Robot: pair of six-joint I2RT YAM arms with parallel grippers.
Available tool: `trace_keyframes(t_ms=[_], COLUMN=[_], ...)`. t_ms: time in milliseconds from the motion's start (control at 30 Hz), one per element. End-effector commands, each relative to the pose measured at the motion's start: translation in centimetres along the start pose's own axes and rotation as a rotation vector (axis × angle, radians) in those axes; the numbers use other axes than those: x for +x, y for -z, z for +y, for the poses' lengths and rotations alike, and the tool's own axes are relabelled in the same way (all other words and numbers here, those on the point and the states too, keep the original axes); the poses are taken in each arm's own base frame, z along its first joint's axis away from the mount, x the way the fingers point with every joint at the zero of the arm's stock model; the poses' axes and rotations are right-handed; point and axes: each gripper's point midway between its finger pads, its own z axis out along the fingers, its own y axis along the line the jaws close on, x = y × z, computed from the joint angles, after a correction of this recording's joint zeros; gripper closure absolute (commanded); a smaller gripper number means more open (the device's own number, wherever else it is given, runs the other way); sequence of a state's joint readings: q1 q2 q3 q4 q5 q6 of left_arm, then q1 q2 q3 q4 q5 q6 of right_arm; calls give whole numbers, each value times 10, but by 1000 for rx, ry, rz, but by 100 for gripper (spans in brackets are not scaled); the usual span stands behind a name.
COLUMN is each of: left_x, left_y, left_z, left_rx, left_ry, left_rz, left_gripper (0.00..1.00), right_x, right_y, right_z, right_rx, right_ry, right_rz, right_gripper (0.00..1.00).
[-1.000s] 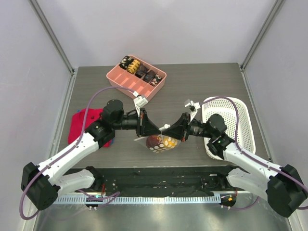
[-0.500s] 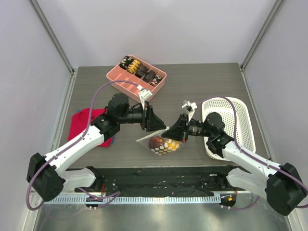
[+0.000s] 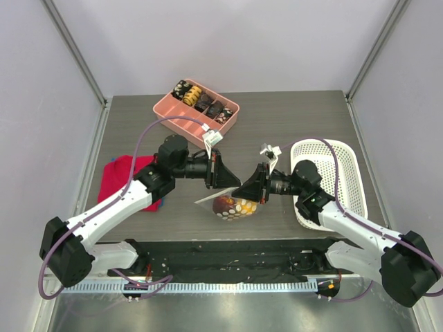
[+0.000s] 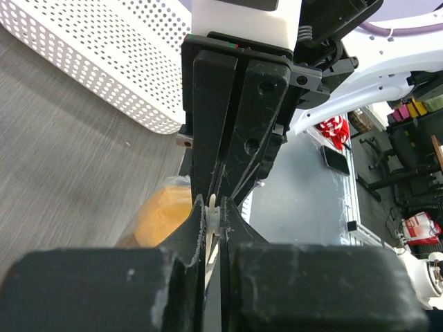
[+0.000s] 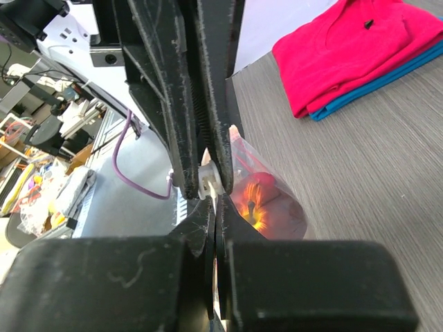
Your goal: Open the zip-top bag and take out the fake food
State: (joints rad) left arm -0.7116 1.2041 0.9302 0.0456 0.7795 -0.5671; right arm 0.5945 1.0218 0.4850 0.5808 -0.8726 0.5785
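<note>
Two pieces of fake food [image 3: 235,205] sit inside the small clear, crinkly plastic zip-top bag [image 3: 210,199]: a rounded orange piece [image 3: 245,207] on the right and a rounded dark red-purple piece [image 3: 222,203] just beside it on the left. The bag is near the middle of the front half of the grey wood-grain table [image 3: 291,117], between the two arms. Its top edge is raised and its full lower end is down toward the table; whether it rests there cannot be told.

Both grippers meet tip to tip at the bag's top edge. The left gripper [image 3: 237,185] comes in from the left with its fingers pressed together on the white zip strip [image 4: 213,211], which shows as a thin sliver between them in the left wrist view. The right gripper [image 3: 244,191] comes in from the right, clamped likewise on the same strip, the clear plastic and its reddish-orange contents showing just past its fingertips in the right wrist view.

Behind the left arm lies a red folded cloth [image 3: 114,181] with a blue layer under it. A white perforated plastic basket [image 3: 349,166] stands at the right side of the table. At the far edge is a pink divided tray [image 3: 173,114] holding dark brown and yellow-striped pieces.
</note>
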Motion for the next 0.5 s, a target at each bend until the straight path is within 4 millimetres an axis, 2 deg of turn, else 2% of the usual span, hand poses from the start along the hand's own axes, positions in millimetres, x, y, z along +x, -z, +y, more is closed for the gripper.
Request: trace_keyframes(t_ms=[0, 100, 133, 333, 467], left_x=[-8, -4, 3, 21, 46], left_y=[5, 8, 12, 27, 44], left_z=[-15, -7, -3, 16, 24], left_rx=[34, -24, -54, -192, -273], left_ry=[-57, -54, -33, -27, 35], left_rz=[-26, -23, -5, 20, 49], left_gripper=[100, 100, 100, 100, 100], right_x=[-29, -36, -39, -51, -57], right_y=[-4, -4, -4, -3, 6], right_z=[9, 9, 3, 0, -19], right_rx=[2, 14, 44, 84, 191], right_ry=[67, 56, 53, 31, 31], right_rz=[-74, -101, -122, -178, -208], right_gripper=[99, 99, 98, 99, 99])
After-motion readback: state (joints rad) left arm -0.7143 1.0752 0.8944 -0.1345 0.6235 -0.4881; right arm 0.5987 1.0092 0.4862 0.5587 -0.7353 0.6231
